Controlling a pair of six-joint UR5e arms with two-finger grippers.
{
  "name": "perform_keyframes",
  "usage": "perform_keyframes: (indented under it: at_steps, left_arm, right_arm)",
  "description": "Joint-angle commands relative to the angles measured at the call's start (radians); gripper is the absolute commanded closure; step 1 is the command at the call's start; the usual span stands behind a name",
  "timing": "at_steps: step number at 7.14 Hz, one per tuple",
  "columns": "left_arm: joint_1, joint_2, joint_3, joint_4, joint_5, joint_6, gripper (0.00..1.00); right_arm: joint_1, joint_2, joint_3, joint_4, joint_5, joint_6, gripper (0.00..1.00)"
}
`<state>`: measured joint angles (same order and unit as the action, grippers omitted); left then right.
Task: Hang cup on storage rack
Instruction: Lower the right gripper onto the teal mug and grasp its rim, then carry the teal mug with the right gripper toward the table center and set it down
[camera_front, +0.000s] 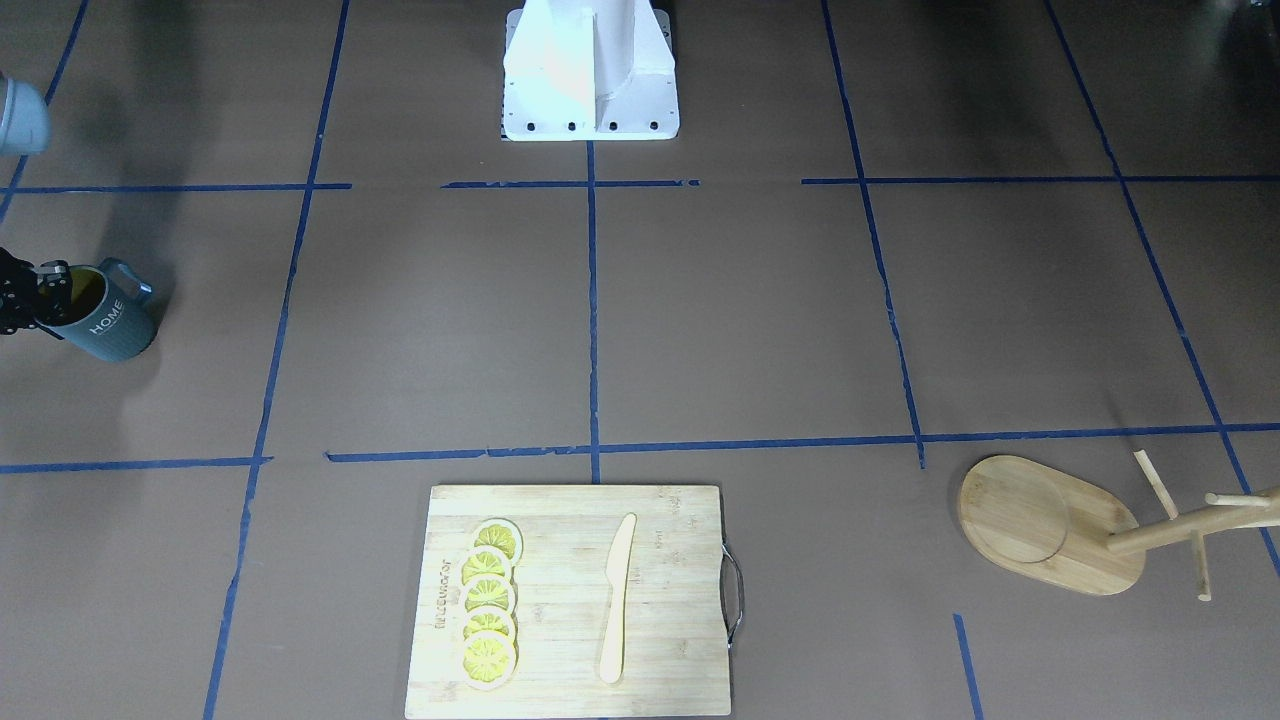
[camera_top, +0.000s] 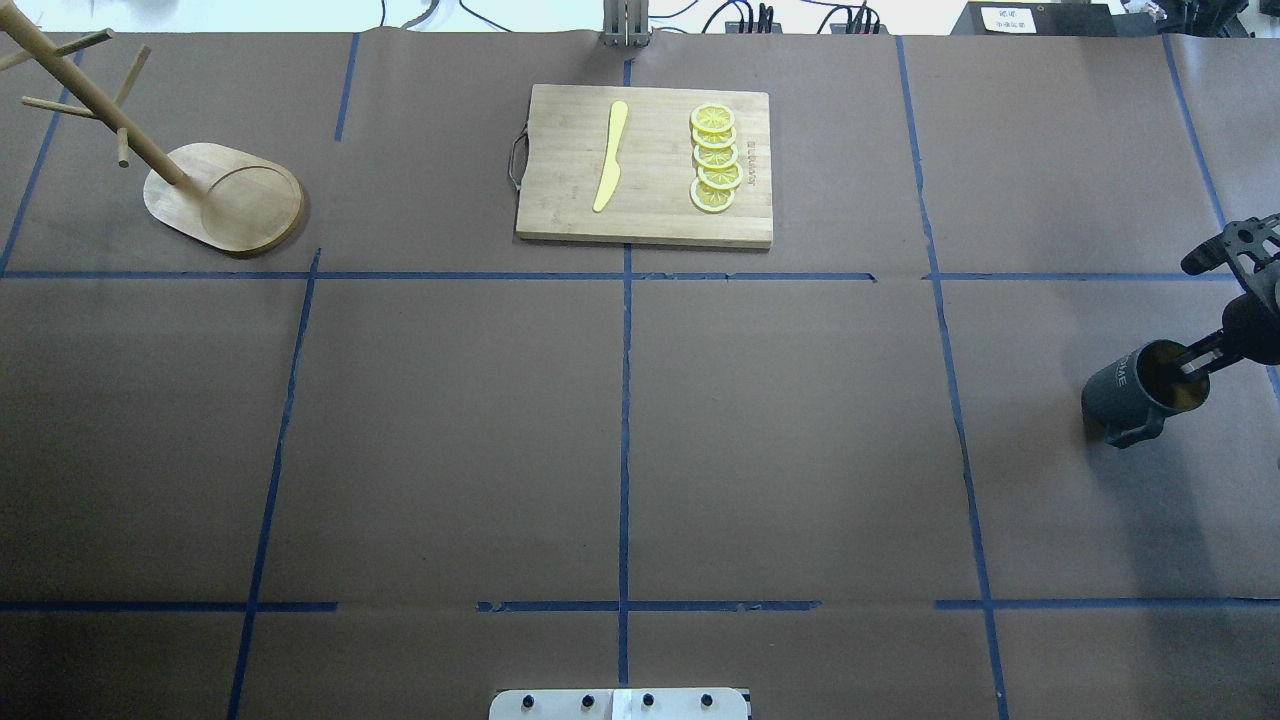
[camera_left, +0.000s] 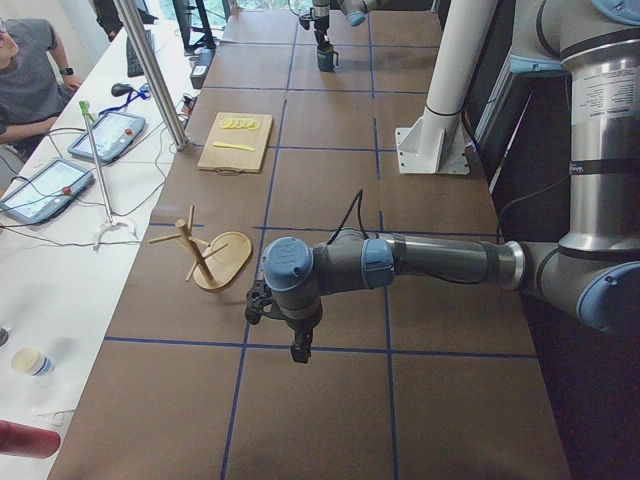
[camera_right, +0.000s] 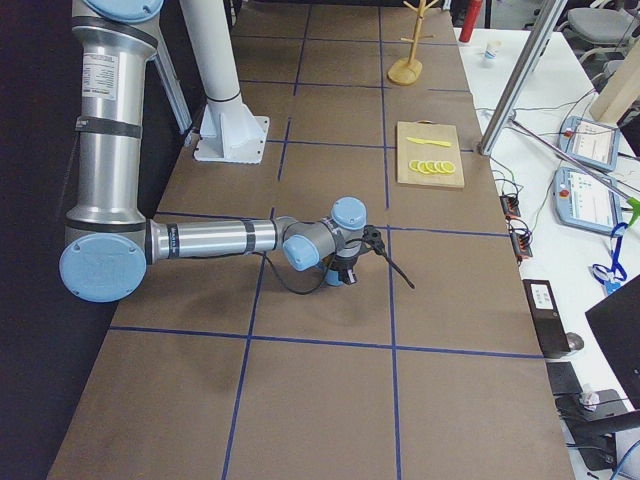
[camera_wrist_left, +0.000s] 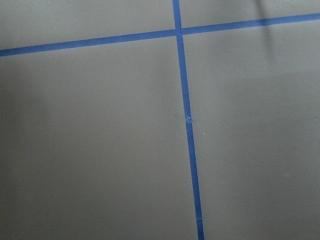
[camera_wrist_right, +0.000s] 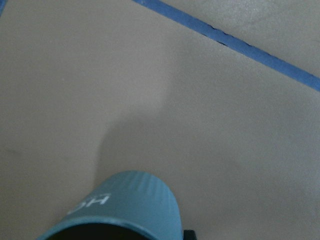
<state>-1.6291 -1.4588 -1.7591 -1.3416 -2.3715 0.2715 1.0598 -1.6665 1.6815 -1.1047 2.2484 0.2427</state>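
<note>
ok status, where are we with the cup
Right gripper shut on cup rim, right side. Left gripper: cannot tell. Storage rack far left, pegs bare. Cutting board sits near the straight path.

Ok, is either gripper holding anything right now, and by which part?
The right gripper holds the cup by its rim, one finger inside the mouth. Nothing shows in the left gripper.

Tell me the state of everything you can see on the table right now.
Dark blue-grey ribbed "HOME" mug: tilted, gripped at its rim.
Right end effector: shut on the mug.
Left end effector: over the table; open or shut unclear.
Light bamboo mug tree: upright, pegs bare.
Rectangular bamboo cutting board: flat, holding yellow lemon slices and pale wooden knife.
</note>
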Motion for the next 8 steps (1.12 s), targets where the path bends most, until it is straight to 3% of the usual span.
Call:
perform_keyframes:
  at_steps: [1,4,8]
  left_arm:
    - [0.0,0.0,0.0,-0.001,0.0,0.0,0.0]
    - [0.0,0.0,-0.002,-0.001,-0.003,0.0,0.0]
    - [0.0,-0.002,-0.002,-0.004,-0.003,0.0,0.0]
  right_arm:
    - [-0.001,0.043,0.064,-0.012,0.005,0.217,1.0]
    - [-0.125,0.326,0.066,-0.148,-0.013,0.525,0.98]
    - [-0.387,0.611,0.055,-0.358,-0.209,0.812,0.98]
